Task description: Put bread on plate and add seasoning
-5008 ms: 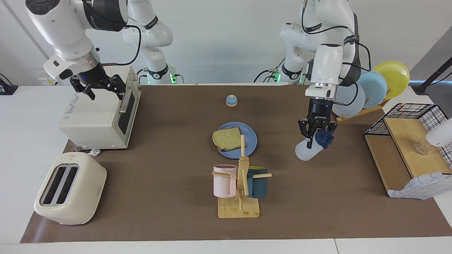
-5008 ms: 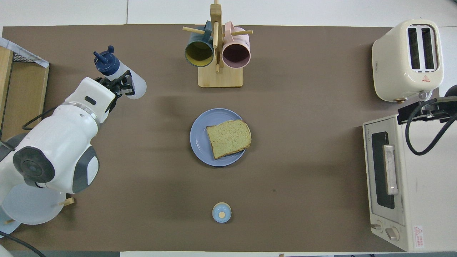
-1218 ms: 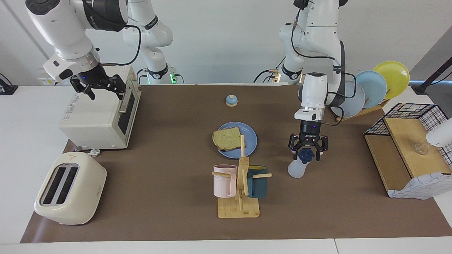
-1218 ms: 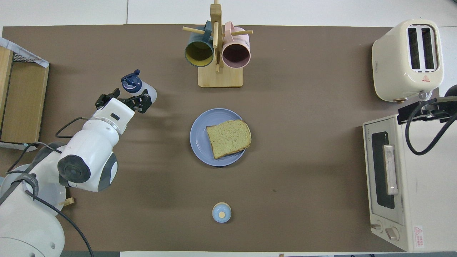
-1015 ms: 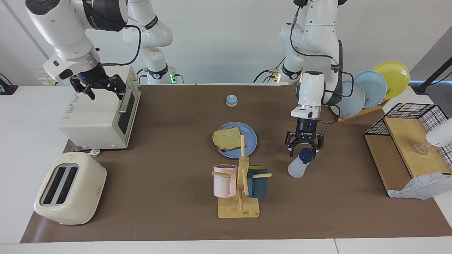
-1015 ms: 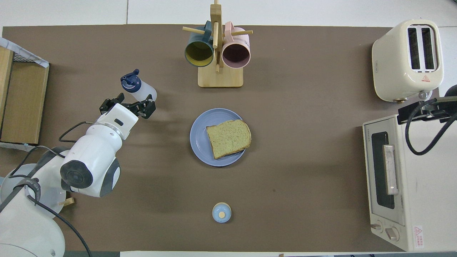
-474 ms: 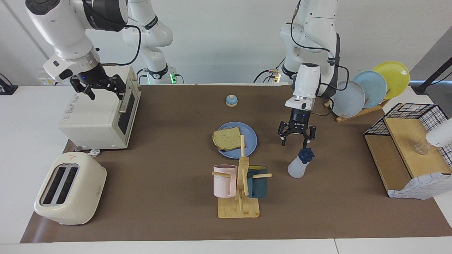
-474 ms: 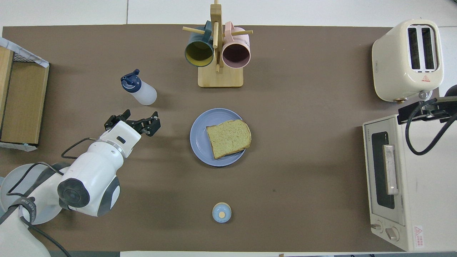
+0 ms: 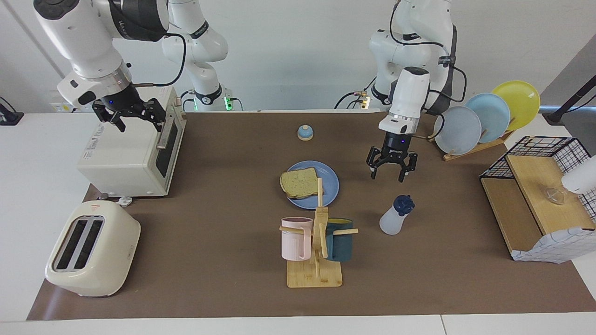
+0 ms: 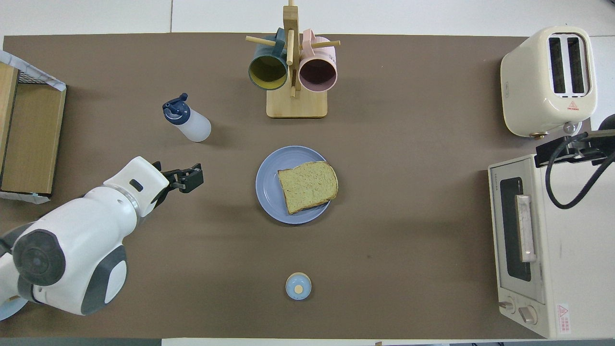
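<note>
We judge the work nearly finished: the bread [image 9: 299, 183] lies on the blue plate [image 9: 331, 179] mid-table, and the seasoning bottle [image 9: 395, 216] stands upright on the brown mat [image 9: 223, 260], toward the left arm's end and farther from the robots than the plate. To close the step well, we should lift the left arm clear without sweeping over the bottle or the mug tree [image 9: 318, 242]. That arm angles down from its base, wrist near vertical, the left gripper [image 9: 391, 175] empty with fingers spread, over bare mat between plate and plate rack [image 9: 470, 146]. The right arm waits, the right gripper [image 9: 136, 122] spread open over the toaster oven [image 9: 125, 156].
</note>
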Robot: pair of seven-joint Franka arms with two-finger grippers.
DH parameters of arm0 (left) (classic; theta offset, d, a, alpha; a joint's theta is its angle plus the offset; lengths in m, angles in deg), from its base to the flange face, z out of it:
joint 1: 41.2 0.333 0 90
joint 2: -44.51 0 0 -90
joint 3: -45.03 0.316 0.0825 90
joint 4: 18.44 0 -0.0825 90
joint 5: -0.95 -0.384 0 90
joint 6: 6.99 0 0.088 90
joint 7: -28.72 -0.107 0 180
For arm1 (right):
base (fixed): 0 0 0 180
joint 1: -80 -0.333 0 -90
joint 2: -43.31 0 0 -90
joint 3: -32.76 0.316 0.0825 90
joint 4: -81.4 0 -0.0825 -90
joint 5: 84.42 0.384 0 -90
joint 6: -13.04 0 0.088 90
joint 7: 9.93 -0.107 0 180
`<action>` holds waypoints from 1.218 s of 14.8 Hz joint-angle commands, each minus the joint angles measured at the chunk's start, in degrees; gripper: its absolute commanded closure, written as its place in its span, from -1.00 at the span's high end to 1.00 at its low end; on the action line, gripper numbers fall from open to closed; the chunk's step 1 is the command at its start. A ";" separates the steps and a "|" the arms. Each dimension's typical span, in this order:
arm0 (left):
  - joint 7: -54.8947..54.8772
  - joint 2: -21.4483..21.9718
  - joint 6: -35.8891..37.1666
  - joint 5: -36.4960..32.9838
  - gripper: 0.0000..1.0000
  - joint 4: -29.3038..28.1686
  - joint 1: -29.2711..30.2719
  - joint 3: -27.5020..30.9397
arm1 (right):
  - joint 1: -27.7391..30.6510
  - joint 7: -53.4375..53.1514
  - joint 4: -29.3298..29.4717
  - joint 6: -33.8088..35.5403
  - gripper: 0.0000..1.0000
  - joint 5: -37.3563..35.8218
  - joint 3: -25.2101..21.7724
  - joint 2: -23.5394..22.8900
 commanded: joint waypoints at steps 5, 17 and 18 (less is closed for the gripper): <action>-0.98 2.22 29.49 -0.14 1.00 18.63 0.03 -2.15 | 0.37 1.44 -0.50 0.45 1.00 0.66 0.04 0.59; -3.52 -1.47 63.08 1.00 1.00 41.15 2.31 -0.74 | 0.37 1.44 -0.50 0.45 1.00 0.66 0.04 0.59; -4.92 -1.48 65.28 2.40 1.00 41.77 3.71 -0.31 | 0.37 1.44 -0.50 0.45 1.00 0.66 0.04 0.59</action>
